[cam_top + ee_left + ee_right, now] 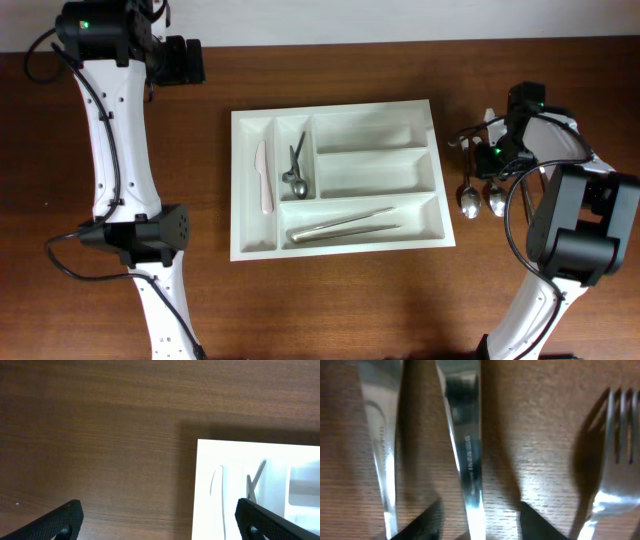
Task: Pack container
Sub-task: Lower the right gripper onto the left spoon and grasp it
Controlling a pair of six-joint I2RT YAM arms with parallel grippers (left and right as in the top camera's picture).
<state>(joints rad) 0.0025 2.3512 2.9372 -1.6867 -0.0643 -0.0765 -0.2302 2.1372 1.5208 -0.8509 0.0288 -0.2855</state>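
Beside white plastic tray [240,180] (rectangular): polished steel spoons [469,203].

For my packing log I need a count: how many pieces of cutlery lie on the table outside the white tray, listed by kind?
Spoons: 2
Forks: 1
Total: 3 in view outside the tray; the right gripper may hide more.
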